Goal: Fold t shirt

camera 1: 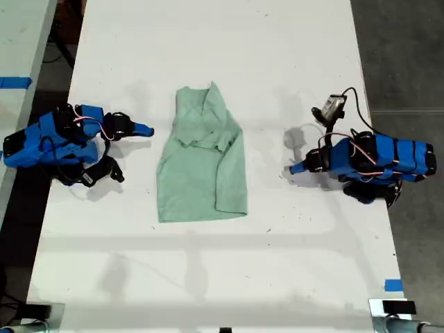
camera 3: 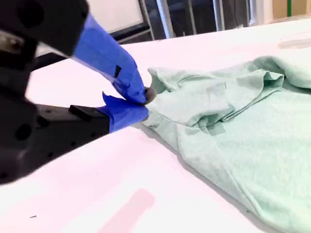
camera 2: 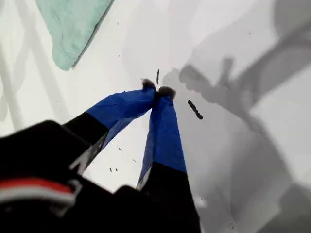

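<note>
- Exterior view: the t shirt point(camera 1: 201, 166) lies in the middle of the white table point(camera 1: 208, 277), between the two arms. Its long axis runs up and down the picture, with the narrow bunched end pointing to the far edge and the wider hem nearer the camera.
- Both sides look turned in over the middle, so I judge the sleeve folds done. The end-to-end fold is left, and the top needs smoothing.
- My first gripper point(camera 1: 295, 168) is at the exterior view's right, clear of the cloth. My second gripper point(camera 1: 147, 130) is at the exterior view's left, near the upper edge but apart from it.
- First wrist view: my first gripper point(camera 2: 158, 90) has its tips pressed together over bare table and holds nothing. Only a corner of the t shirt point(camera 2: 73, 24) shows, well apart.
- Second wrist view: my second gripper point(camera 3: 143, 99) has its jaws closed tip to tip, with no cloth between them that I can see. The wrinkled t shirt point(camera 3: 228, 131) lies just beyond.
</note>
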`<action>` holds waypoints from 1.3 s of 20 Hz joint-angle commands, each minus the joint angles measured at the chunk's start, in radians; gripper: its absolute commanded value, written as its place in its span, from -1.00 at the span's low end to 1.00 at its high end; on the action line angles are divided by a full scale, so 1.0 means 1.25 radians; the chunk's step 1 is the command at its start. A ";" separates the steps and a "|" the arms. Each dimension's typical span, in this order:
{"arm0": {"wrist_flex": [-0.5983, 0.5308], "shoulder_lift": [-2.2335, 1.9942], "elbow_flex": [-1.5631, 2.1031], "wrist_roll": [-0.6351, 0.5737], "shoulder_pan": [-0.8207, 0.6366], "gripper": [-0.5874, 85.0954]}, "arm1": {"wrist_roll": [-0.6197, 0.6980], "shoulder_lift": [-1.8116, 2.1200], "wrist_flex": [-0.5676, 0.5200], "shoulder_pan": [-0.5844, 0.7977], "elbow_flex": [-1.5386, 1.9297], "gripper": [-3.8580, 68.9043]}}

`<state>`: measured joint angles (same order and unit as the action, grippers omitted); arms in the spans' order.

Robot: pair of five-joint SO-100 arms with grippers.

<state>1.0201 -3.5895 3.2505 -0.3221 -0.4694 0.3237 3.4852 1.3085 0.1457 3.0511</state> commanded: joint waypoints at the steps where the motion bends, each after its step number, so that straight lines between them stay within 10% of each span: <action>1: -0.001 -0.005 0.028 0.011 0.013 -0.99 | -0.025 0.011 0.002 0.009 0.050 -0.85; 26: -0.001 -0.005 0.028 0.012 0.017 -0.99 | -0.039 0.011 0.005 0.013 0.050 -0.88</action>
<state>1.0201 -3.5895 3.2505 -0.3191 -0.4556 0.2869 3.4852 1.3085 0.1565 3.0511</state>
